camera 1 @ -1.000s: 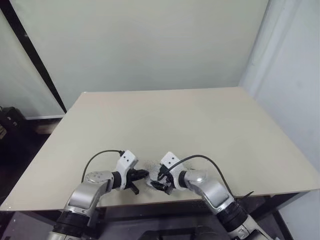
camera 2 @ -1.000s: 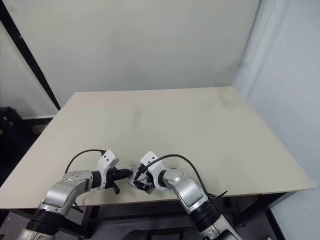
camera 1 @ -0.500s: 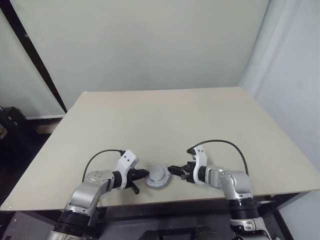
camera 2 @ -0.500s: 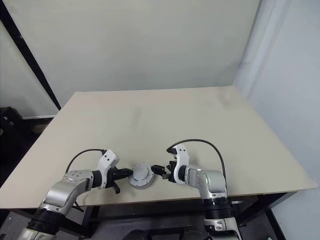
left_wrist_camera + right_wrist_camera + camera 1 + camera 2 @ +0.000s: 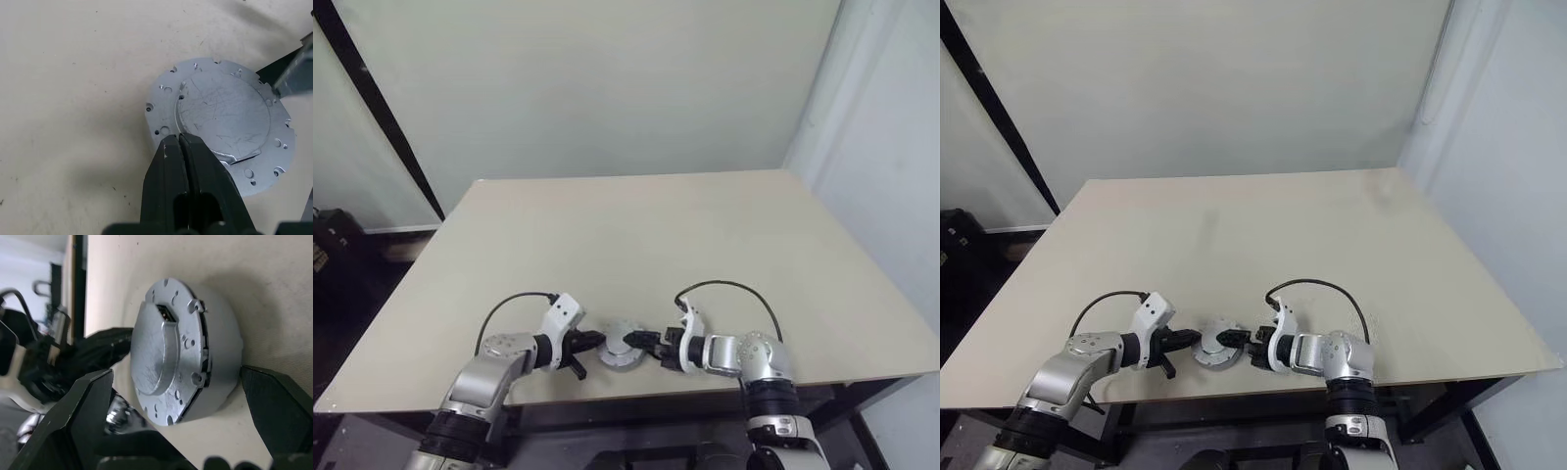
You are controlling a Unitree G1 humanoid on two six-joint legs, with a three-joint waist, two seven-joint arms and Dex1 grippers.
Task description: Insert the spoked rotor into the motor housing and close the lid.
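Observation:
A round silver-grey assembly (image 5: 623, 347) lies on the table near its front edge. Its top is the lid (image 5: 222, 115), a pale flat disc with small holes and a raised centre. The lid lies on a grey drum, the motor housing (image 5: 222, 340). The spoked rotor is hidden. My left gripper (image 5: 596, 340) is shut, and its tips (image 5: 179, 140) touch the lid's rim from the left. My right gripper (image 5: 640, 344) is open and reaches in from the right. One finger (image 5: 85, 404) stands on either side of the drum.
The beige table (image 5: 636, 235) stretches wide behind the assembly. Its front edge (image 5: 607, 390) runs just below both grippers. A black cable (image 5: 729, 289) loops above the right wrist. A wall stands close on the right.
My right gripper lifted off the top of the assembly, drew back to the right and rolled. It has now come back with its open fingers around the drum. The left gripper has kept still.

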